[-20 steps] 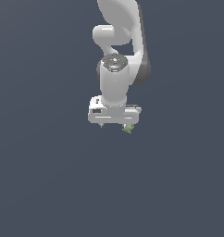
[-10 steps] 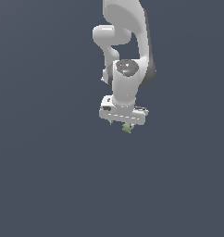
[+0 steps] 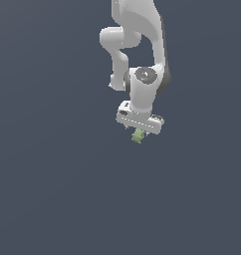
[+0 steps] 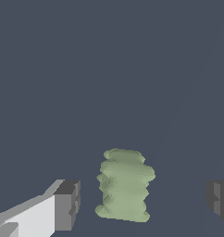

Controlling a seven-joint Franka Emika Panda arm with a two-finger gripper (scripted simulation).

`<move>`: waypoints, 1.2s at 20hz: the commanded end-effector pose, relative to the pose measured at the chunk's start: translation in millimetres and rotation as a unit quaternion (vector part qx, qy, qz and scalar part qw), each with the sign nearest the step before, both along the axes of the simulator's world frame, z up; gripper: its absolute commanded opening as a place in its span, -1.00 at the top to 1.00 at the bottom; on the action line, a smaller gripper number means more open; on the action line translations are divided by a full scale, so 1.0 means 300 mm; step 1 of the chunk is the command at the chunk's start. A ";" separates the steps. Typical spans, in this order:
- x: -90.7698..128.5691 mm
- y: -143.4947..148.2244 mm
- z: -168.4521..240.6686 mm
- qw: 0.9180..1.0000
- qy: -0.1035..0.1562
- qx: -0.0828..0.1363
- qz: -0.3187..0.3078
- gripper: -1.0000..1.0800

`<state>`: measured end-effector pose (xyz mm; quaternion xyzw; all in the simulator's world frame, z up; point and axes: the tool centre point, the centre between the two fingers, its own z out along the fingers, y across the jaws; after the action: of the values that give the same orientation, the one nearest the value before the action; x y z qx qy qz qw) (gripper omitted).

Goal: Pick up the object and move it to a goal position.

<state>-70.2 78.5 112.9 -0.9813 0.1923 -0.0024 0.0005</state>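
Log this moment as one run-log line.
phase: pre-grasp | gripper: open, fingers either side of object, not touching | object: between fingers, ungrasped

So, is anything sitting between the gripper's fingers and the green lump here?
Nothing visible. In the wrist view the green lump sits in the open gap between the two fingers, with bare floor on either side of it. The exterior view shows the gripper directly over it. No goal marker shows.

A flat, dark slate-blue ground filled both views and showed no pattern or texture. It looked evenly lit in the exterior view. In the wrist view a faint, slightly lighter diagonal band crossed the same dark surface.
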 end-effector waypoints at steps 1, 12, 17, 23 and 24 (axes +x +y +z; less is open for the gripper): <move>-0.025 0.019 -0.016 1.000 0.001 0.000 -0.018 -0.92; -0.078 0.057 -0.048 0.999 0.002 0.000 -0.055 -0.92; -0.077 0.057 -0.057 0.999 0.003 0.000 -0.053 -0.92; -0.081 0.056 -0.136 0.999 0.002 0.000 -0.054 -0.92; -0.081 0.057 -0.153 0.999 0.002 0.000 -0.054 -0.92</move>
<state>-94.0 95.5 74.8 -0.9696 0.2448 -0.0002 0.0001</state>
